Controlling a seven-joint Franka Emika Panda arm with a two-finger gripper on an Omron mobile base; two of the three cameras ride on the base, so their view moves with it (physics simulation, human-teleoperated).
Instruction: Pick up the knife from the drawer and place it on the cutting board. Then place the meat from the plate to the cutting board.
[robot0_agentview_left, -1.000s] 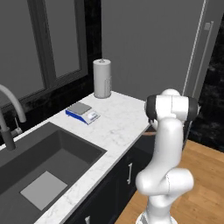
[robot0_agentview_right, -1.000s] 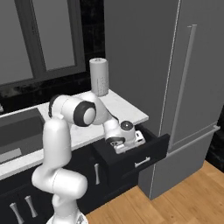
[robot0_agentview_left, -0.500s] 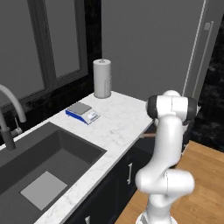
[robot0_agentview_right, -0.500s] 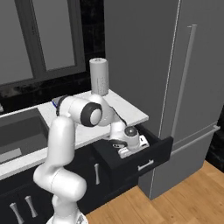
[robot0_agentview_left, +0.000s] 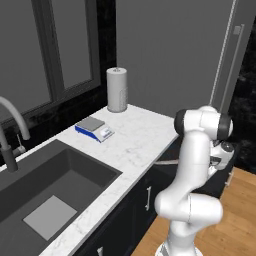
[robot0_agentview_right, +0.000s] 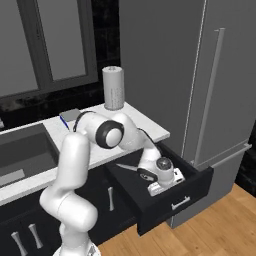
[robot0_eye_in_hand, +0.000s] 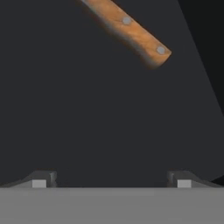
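One drawer (robot0_agentview_right: 172, 200) stands pulled out, dark inside. Gripper (robot0_eye_in_hand: 111, 178) hangs over its floor, jaws spread wide, empty. Knife (robot0_eye_in_hand: 127, 31) lies at twelve o'clock (brown handle, blade probably beyond the hand view's edge).

We find no readable text, label, brand, number or sign anywhere. The small scale (robot0_agentview_left: 94, 129) on the counter has a pale front panel, but it is too small and blurred for us to make out any characters.
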